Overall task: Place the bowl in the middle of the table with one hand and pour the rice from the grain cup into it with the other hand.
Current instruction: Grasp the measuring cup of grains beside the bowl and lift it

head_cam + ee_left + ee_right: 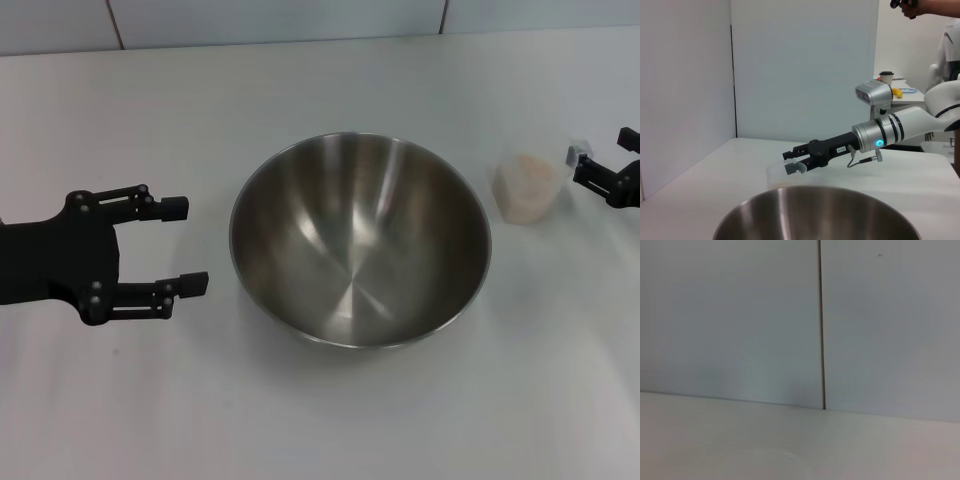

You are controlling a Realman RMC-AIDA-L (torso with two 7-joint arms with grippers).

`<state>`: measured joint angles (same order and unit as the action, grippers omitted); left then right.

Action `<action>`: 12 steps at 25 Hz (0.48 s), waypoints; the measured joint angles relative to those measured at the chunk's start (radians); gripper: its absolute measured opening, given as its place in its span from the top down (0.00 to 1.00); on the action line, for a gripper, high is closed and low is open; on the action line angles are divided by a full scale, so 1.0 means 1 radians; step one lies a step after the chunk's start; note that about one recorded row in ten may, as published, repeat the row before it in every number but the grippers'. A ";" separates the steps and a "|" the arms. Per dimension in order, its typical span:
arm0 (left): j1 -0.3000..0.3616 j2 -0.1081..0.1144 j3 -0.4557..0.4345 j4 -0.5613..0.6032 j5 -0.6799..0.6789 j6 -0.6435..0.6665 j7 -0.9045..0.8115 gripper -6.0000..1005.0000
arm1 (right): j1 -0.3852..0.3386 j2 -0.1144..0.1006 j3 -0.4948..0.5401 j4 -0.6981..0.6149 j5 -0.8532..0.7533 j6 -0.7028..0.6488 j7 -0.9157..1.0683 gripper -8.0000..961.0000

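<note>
The steel bowl stands upright in the middle of the white table; its inside looks bare. Its rim also fills the bottom of the left wrist view. The clear grain cup holds beige rice and stands upright just right of the bowl. My left gripper is open and empty, a short gap left of the bowl. My right gripper is open just right of the cup, with one finger at its handle; it also shows in the left wrist view. The right wrist view shows neither bowl nor cup.
White wall panels with a dark seam stand behind the table's far edge. A person and a side table with small items are in the background beyond the right arm.
</note>
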<state>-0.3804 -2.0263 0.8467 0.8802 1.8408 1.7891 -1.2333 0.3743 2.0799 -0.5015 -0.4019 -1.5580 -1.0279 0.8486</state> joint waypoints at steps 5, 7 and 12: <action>0.001 0.000 0.000 0.002 0.000 -0.001 0.000 0.20 | 0.008 0.000 0.002 0.002 0.001 0.000 0.000 0.22; 0.002 0.000 0.000 0.002 0.000 -0.002 0.000 0.20 | 0.009 0.000 0.002 0.002 0.001 0.000 0.000 0.22; 0.003 0.000 0.000 0.002 0.000 -0.002 0.000 0.20 | 0.009 0.000 -0.004 0.002 0.001 0.000 0.000 0.23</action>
<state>-0.3778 -2.0263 0.8467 0.8822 1.8408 1.7869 -1.2333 0.3837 2.0800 -0.5057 -0.4002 -1.5568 -1.0275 0.8487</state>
